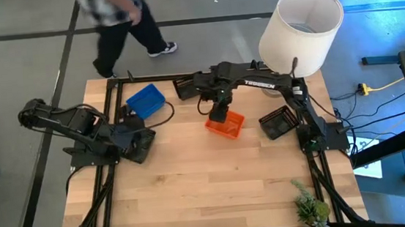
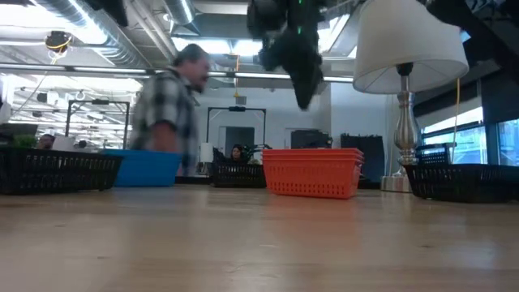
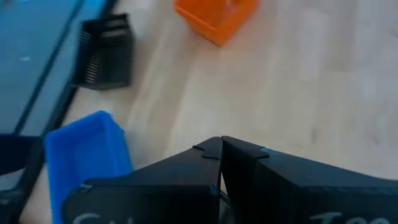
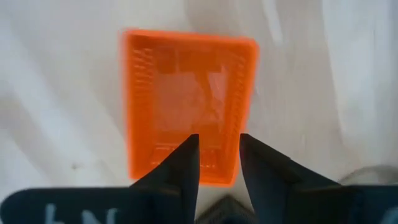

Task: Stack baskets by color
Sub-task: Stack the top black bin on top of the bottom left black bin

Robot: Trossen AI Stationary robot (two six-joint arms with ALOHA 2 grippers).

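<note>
My right end effector (image 4: 217, 158) is closest in the right wrist view: fingers parted with clear space between them, holding nothing, hanging over the near short wall of the orange basket (image 4: 186, 102). That basket sits flat on the table (image 1: 195, 202), about mid-width and toward the far edge. I judge it light, thin mesh plastic, springy rather than stiff, so a pinch over one rim wall should lift it; squeezing mid-wall may flex it, and a smooth rim may slip.

My left end effector (image 3: 217, 165) moves through the air shut and empty near the left edge, just beside the blue basket (image 1: 145, 101). One black basket (image 1: 277, 123) lies toward the right edge, another black one (image 1: 185, 86) at the far edge. Beyond the far right corner stands the white lampshade (image 1: 300, 28); a person (image 1: 117, 22) walks past the far side.
</note>
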